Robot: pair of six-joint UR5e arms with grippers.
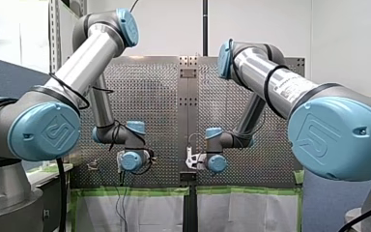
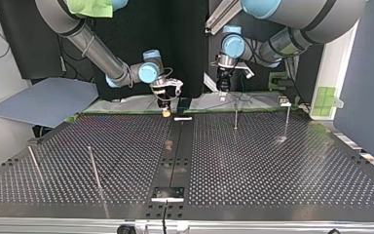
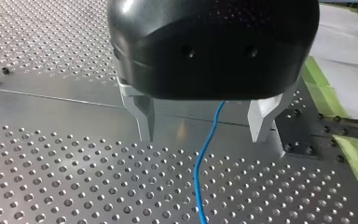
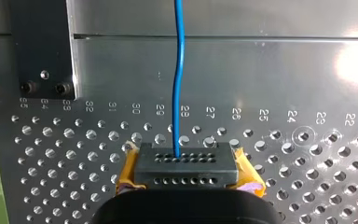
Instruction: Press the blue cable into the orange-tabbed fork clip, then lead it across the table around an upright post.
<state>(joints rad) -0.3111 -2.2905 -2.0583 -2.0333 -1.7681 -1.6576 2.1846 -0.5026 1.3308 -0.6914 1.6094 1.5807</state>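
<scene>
The right pincer [image 4: 185,163] was clenched on the cable [image 4: 180,70], presumably to anchor it; the left pincer [image 3: 203,136] stood released astride it, likely as guide. Cable ran near the counter's [image 3: 51,177] arm-side edge, mid-span.

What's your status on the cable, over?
Right gripper shut on blue cable. Left gripper open, cable running loose between its fingers. Fork clip not in sight; no obstruction seen.

My left arm [image 1: 84,53], my right arm [image 1: 270,82]: silver tubes, pale-blue logo caps [image 1: 46,131] at 8 and 4 o'clock, black cables [image 1: 72,92] wrapped
</scene>
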